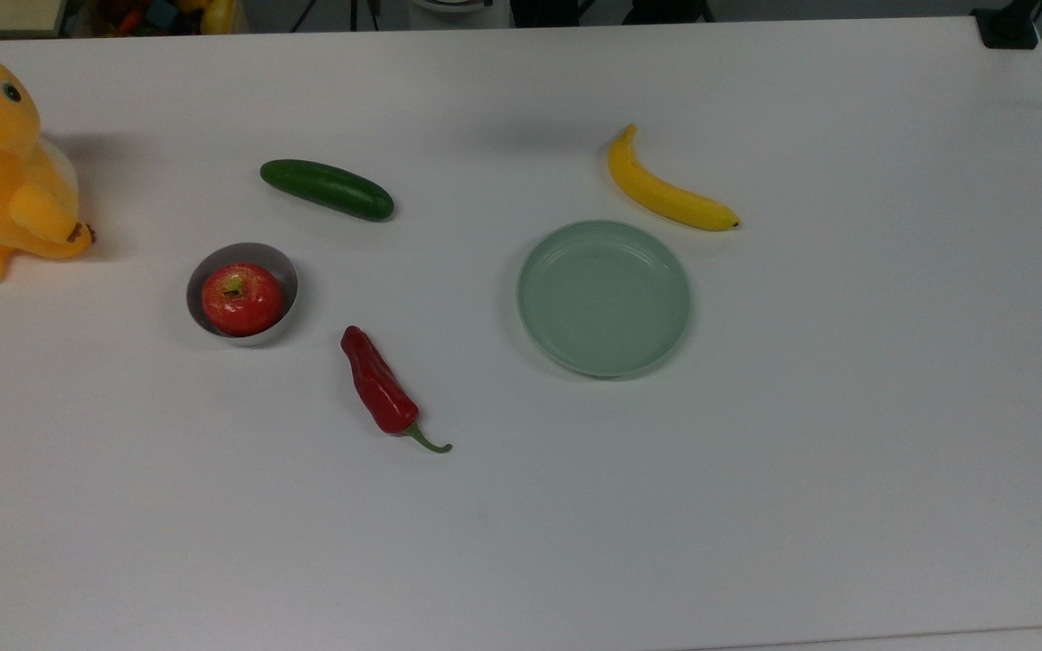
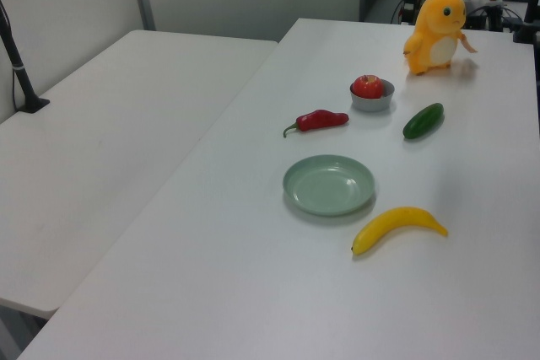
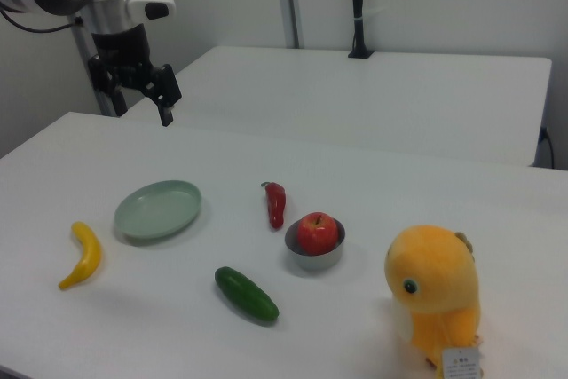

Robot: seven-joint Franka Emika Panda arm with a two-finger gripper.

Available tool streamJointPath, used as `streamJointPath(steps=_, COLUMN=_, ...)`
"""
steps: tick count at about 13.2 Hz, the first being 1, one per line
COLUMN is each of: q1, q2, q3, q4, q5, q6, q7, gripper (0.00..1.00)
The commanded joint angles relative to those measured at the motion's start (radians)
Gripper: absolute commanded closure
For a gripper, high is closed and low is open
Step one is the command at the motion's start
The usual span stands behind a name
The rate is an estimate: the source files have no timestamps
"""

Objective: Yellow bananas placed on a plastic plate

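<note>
Top view: curved yellow banana (image 1: 666, 192) beside empty mint plate (image 1: 604, 297); claw (image 3: 162, 99) spread.

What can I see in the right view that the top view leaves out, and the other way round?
The right view adds the robot arm, its gripper hanging above the table, and a second white table behind. The top view adds coloured clutter past the table edge. Both share the banana, lying beside the plate, plus the pepper, cucumber, apple in its bowl and plush toy.
</note>
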Motion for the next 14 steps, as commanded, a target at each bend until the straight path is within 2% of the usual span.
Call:
streamJointPath(steps=1, q1=0.015, q2=-0.026, q3=-0.023, q4=-0.025, q5=-0.005, q6=0.021, q7=-0.008, gripper=0.0)
streamJointPath(steps=7, q1=0.013, q2=-0.026, q3=-0.023, q4=-0.025, q5=-0.005, q6=0.021, q7=-0.006, gripper=0.0)
streamJointPath(steps=11, q1=0.015, q2=-0.027, q3=-0.043, q4=-0.025, q5=0.001, q6=0.011, q7=-0.019, gripper=0.0)
streamJointPath(steps=13, q1=0.016, q2=-0.027, q3=-0.043, q4=-0.028, q5=0.001, q6=0.009, q7=-0.061, gripper=0.0)
streamJointPath(steps=14, q1=0.015, q2=-0.024, q3=-0.043, q4=-0.029, q5=0.001, q6=0.003, q7=-0.139, gripper=0.0)
